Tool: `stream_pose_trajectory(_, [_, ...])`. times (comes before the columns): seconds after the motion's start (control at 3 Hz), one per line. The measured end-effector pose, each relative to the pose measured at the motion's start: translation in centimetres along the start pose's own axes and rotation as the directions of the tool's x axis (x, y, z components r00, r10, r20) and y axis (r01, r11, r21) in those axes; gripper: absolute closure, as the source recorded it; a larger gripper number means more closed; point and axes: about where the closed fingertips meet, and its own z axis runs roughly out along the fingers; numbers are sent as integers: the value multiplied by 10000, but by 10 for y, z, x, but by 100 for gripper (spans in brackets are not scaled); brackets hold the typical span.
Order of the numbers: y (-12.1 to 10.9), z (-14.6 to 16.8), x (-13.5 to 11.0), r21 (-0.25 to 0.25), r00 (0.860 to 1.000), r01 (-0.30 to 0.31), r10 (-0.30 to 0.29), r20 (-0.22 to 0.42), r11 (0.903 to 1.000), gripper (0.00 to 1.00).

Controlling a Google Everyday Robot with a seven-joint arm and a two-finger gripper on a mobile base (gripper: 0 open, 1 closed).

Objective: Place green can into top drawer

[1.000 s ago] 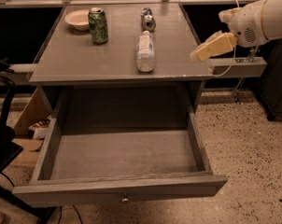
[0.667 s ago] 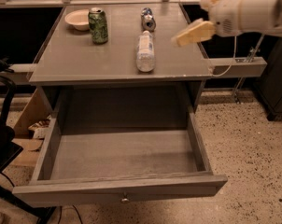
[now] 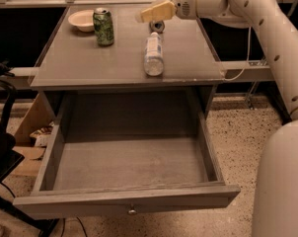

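**Desk:** What's changed on your end in the last second?

**Me:** I've swung the arm (image 3: 257,14) in from the right. The pincer (image 3: 156,10) was out past the right edge of the desk (image 3: 90,65), level with the bottle. Now it hangs over the back middle, just above the silver-blue can (image 3: 158,26), tip pointing left. I can't tell whether it's open or closed from here; it carries nothing.

**Desk:** And the green can?

**Me:** The green can (image 3: 103,26) hasn't moved. It's upright at the back left of the desk, just beside the pale bowl (image 3: 80,19) and well apart from the pincer. The clear bottle (image 3: 153,54) lies on its side where it was, right of centre.

**Desk:** Drawer?

**Me:** The top drawer (image 3: 129,164) is pulled fully out as before, with its knob (image 3: 132,211) facing me.

**Desk:** The room?

**Me:** The floor (image 3: 238,127) is speckled. Cardboard (image 3: 33,125) leans at the desk's left, and a black frame (image 3: 3,147) stands beside that.
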Motion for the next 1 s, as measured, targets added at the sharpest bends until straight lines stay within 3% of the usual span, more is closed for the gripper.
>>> stream_pose_trajectory(0.33, [0,1,0,-8,10000,6,-6,3,10000,0])
stream_pose_trajectory(0.67, [-2,38,19,181,9990,-294,300,-321,9994,0])
stream_pose_trajectory(1.0, [-11,110,60,669,9932,-744,799,-844,9950,0])
